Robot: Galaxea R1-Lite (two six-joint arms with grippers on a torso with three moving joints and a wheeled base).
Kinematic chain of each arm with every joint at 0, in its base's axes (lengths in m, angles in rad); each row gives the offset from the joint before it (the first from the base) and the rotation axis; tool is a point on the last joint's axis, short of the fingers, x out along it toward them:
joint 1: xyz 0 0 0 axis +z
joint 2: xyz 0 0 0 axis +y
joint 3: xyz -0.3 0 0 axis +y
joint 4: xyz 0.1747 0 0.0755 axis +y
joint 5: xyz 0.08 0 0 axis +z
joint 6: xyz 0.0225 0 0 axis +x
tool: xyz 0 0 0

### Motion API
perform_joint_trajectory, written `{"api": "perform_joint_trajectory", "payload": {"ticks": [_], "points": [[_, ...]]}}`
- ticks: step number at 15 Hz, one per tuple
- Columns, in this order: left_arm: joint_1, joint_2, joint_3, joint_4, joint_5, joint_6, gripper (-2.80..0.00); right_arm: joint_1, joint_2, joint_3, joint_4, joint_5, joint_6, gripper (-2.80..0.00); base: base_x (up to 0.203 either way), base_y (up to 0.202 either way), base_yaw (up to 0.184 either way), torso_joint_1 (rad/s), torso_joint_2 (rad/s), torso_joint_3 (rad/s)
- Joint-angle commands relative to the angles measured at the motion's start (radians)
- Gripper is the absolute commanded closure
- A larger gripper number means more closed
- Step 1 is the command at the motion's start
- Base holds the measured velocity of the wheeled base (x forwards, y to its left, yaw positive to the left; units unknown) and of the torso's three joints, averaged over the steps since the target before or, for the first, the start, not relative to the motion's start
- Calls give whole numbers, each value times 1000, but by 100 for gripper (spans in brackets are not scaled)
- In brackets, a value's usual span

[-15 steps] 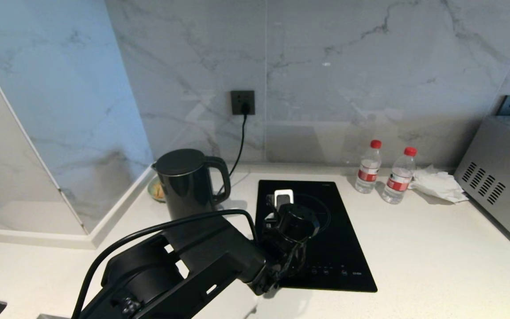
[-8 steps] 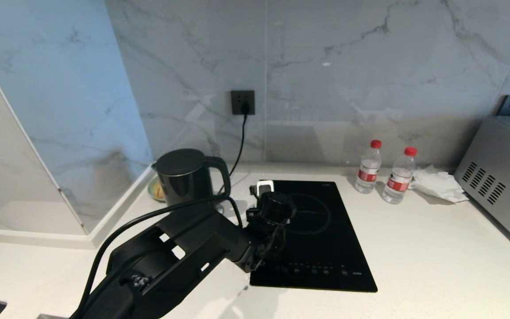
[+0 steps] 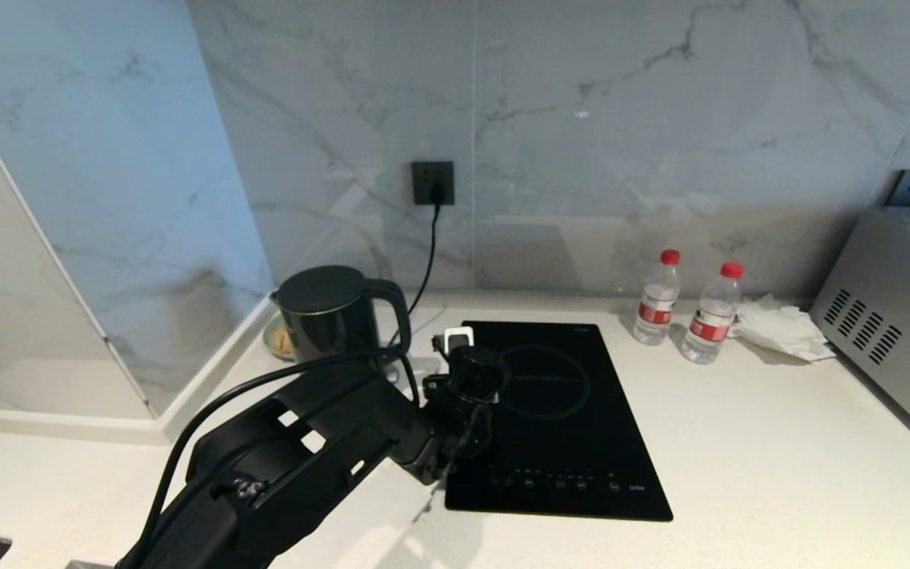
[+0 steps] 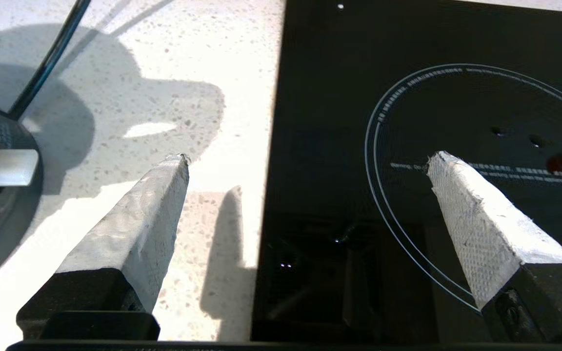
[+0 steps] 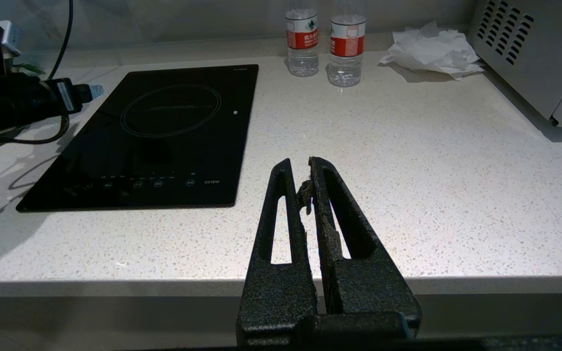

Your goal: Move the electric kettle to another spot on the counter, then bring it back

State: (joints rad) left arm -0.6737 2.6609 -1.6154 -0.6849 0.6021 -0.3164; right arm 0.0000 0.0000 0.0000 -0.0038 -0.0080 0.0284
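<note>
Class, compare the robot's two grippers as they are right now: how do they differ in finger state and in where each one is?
The left gripper is open, fingers spread wide; the right gripper is shut, fingers pressed together. The left gripper hangs over the induction hob's edge, close to the electric kettle; the right gripper sits back at the front edge of the counter, far from it. Both hold nothing.

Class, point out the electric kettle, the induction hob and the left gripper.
electric kettle (image 3: 321,328): head view, glossy body.
induction hob (image 3: 581,427): head view, glass panel.
left gripper (image 4: 308,161): left wrist view, midway between open fingers.
</note>
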Motion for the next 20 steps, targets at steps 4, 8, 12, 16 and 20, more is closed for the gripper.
{"api": "perform_joint_trajectory", "payload": {"ticks": [4, 8, 12, 16, 20], "points": [[32, 4, -25, -4, 7, -3, -280, 0, 2, 0, -1, 0, 1, 0, 0, 0, 0, 0, 0, 0], [49, 14, -36, -5, 7, 17, -280, 0, 2, 0, -1, 0, 0, 0, 0, 0, 0, 0, 0, 0], [79, 21, -32, -12, 8, 19, -280, 0, 2, 0, -1, 0, 1, 0, 0, 0, 0, 0, 0, 0], [92, 21, -23, -19, 8, 19, -280, 0, 2, 0, -1, 0, 1, 0, 0, 0, 0, 0, 0, 0], [100, 24, -11, -21, 8, 26, -280, 0, 2, 0, -1, 0, 1, 0, 0, 0, 0, 0, 0, 0]]}}
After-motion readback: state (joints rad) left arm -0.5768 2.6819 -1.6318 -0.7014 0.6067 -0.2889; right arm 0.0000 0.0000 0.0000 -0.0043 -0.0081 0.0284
